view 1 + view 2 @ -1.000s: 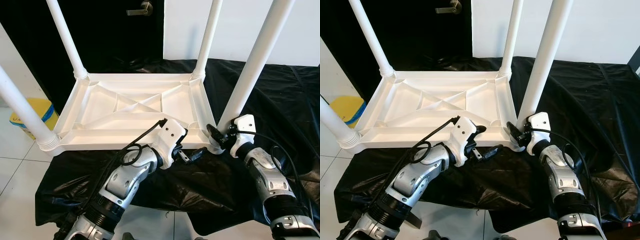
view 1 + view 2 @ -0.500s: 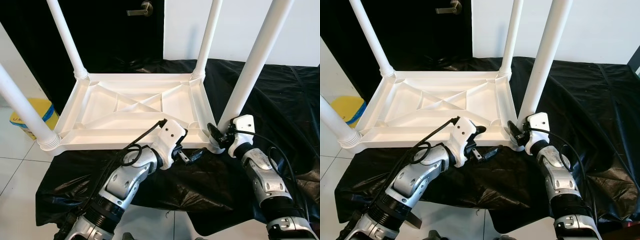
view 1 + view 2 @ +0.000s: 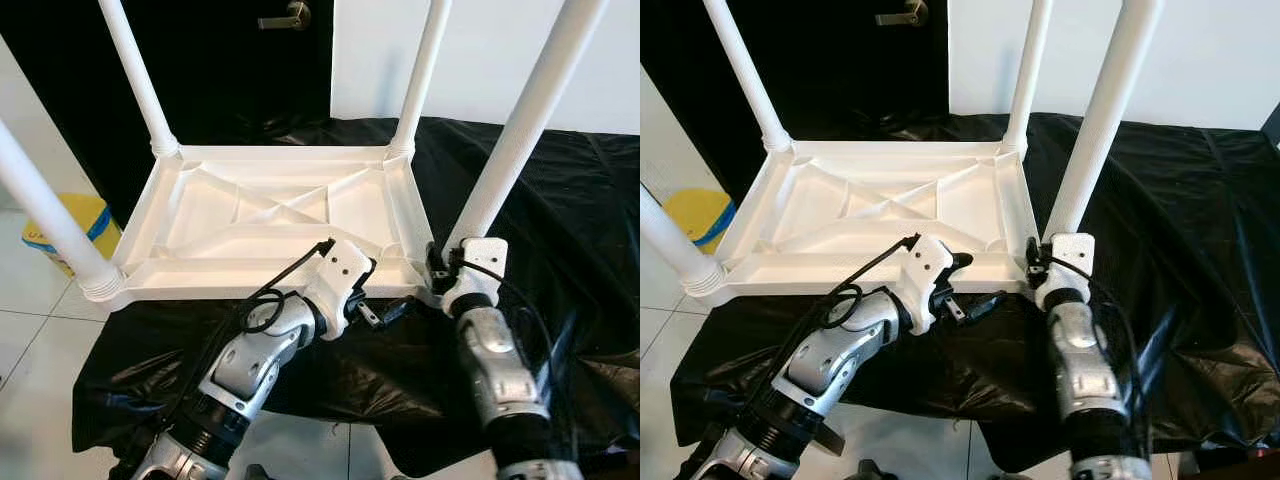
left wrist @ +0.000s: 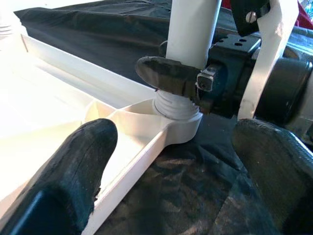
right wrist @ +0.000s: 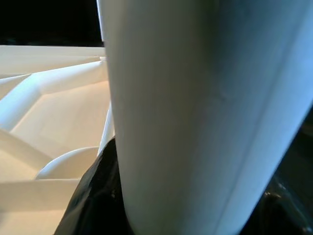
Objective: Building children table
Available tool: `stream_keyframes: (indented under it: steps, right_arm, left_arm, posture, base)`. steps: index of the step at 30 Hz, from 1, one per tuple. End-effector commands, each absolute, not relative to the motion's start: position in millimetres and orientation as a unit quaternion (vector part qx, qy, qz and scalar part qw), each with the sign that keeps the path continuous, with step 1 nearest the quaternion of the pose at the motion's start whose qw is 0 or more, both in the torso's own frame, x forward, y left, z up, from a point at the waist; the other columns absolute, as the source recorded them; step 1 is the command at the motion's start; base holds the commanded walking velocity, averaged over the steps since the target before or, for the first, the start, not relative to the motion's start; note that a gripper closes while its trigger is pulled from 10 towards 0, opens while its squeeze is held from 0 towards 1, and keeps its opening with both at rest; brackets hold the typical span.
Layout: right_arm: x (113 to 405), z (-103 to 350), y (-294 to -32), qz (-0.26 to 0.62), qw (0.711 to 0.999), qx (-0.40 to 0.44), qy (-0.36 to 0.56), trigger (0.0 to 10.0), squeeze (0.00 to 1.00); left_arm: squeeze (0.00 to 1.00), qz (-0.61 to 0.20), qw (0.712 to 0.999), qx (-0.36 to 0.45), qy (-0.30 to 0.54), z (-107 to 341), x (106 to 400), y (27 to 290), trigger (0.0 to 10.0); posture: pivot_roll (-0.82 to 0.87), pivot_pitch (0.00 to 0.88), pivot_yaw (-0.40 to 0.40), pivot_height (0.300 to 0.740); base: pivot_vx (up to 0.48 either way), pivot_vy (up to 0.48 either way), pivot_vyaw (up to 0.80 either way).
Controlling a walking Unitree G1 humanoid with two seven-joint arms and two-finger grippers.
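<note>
The upturned white plastic children's table top [image 3: 270, 215] lies on the black plastic sheet [image 3: 560, 200], legs upward. My left gripper [image 3: 380, 308] hovers spread at its near edge. My right gripper [image 3: 436, 272] pinches the base of the near-right white tubular leg [image 3: 515, 140].

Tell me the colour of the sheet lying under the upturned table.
The sheet is black, clearest in the left eye view.

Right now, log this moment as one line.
right gripper: shut on near-right leg at base | left gripper: open beside tabletop | four legs up
</note>
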State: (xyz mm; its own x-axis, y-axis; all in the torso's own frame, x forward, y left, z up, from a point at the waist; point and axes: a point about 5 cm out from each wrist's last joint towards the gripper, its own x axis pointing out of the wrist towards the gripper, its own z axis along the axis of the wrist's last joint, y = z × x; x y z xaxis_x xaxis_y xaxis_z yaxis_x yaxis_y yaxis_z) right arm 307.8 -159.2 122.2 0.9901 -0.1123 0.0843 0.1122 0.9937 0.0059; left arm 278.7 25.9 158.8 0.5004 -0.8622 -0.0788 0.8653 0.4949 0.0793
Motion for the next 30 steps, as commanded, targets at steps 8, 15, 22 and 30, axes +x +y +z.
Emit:
stream_keyframes:
  steps: [8, 15, 22, 30]
  right_arm:
    - [303.6, 111.1, -143.9, -0.027, 1.000, -0.003, -0.010, 10.0, 0.00]
    - [306.3, 117.5, -151.4, -0.039, 0.999, -0.007, -0.022, 10.0, 1.00]
    - [304.4, 124.1, -156.1, -0.020, 0.999, -0.006, -0.044, 10.0, 1.00]
    - [306.6, 129.5, -170.0, 0.109, 0.993, -0.015, -0.052, 10.0, 0.00]
  left_arm:
    - [0.00, -0.529, 0.846, 0.053, 0.020, 156.2, 276.3, 20.7, 10.0]
    - [0.00, -0.528, 0.848, 0.053, 0.017, 156.7, 278.2, 20.8, 10.0]
    - [0.00, -0.525, 0.849, 0.058, 0.015, 156.1, 280.6, 22.6, 10.0]
    - [0.00, -0.529, 0.845, 0.077, 0.011, 156.5, 287.0, 24.7, 10.0]
  posture:
    - [-0.10, 0.063, -0.018, 0.740]
    - [-0.11, 0.054, -0.019, 0.740]
    - [-0.11, 0.033, -0.020, 0.740]
    - [-0.12, 0.003, -0.011, 0.740]
  base:
    - [0.000, 0.000, 0.00]
    - [0.000, 0.000, 0.00]
    - [0.000, 0.000, 0.00]
    - [0.000, 0.000, 0.00]
